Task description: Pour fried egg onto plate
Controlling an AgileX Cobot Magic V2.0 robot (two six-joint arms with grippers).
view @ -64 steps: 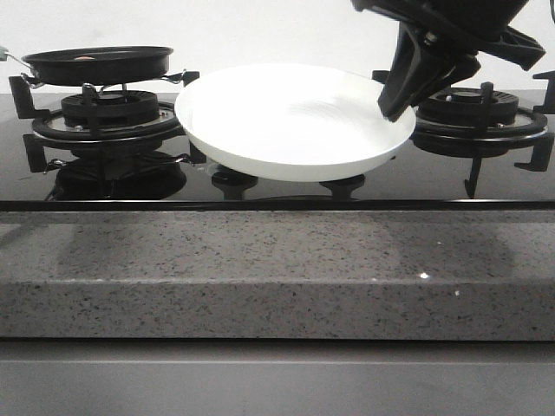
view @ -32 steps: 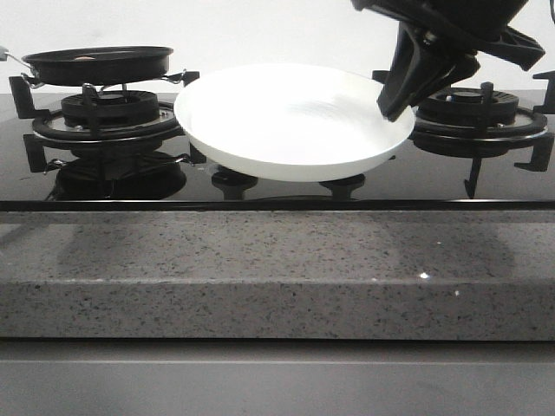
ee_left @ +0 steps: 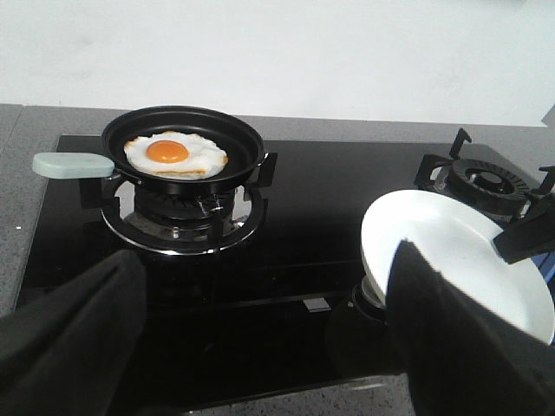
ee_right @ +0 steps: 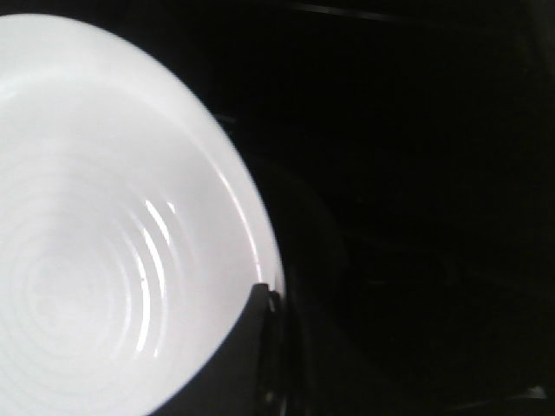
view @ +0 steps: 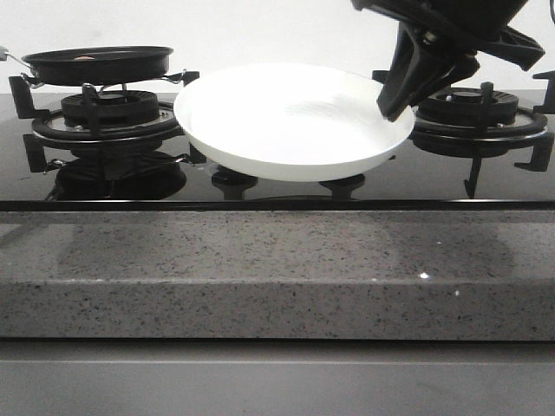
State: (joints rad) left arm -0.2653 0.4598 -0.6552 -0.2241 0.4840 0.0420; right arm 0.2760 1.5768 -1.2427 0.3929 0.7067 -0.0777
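Writing none legible | right gripper (view: 401,102) clamps plate (view: 286,121) rim | left gripper (ee_left: 260,347) spread wide

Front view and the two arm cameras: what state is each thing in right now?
Fried egg: lying flat in the pan.
Frying pan: sitting on the left burner.
Plate: empty, tilted, lifted off the stove.
Right claw: clamped on the plate's rim.
Left claw: open, holding nothing.

The front view shows only a sliver of the fried egg (view: 85,58), perhaps, above the frying pan (view: 98,65) rim.
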